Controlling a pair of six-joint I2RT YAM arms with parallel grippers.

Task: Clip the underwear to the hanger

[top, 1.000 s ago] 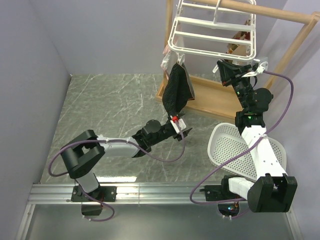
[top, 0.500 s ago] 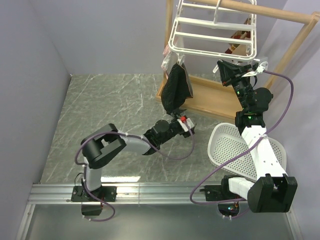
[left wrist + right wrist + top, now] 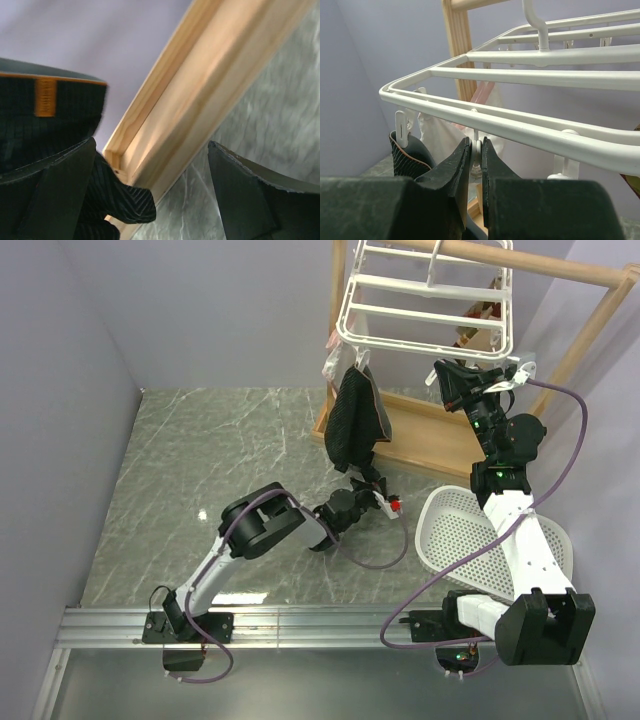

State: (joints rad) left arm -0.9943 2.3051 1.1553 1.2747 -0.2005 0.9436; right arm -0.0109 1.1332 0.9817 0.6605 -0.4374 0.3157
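Note:
The black underwear (image 3: 356, 418) hangs bunched from one clip at the near left corner of the white hanger (image 3: 425, 308). My left gripper (image 3: 370, 483) is open and empty just below and right of the fabric's lower edge. In the left wrist view its fingers (image 3: 50, 200) stand wide apart, with the underwear (image 3: 50, 117) and its orange trim at the left. My right gripper (image 3: 455, 380) is shut on a small white clip (image 3: 477, 150) under the hanger's near bar (image 3: 530, 127). The underwear (image 3: 410, 160) hangs to its left.
The light wooden frame (image 3: 420, 445) holds the hanger; its tray edge (image 3: 200, 95) is close in front of my left gripper. A whitish pouch (image 3: 445, 132) and a brown item (image 3: 482, 322) hang on the hanger. A white perforated basket (image 3: 465, 530) lies at the right.
My left arm has folded, its elbow swinging right, and its gripper has moved down from the underwear's lower edge. The right arm has not moved.

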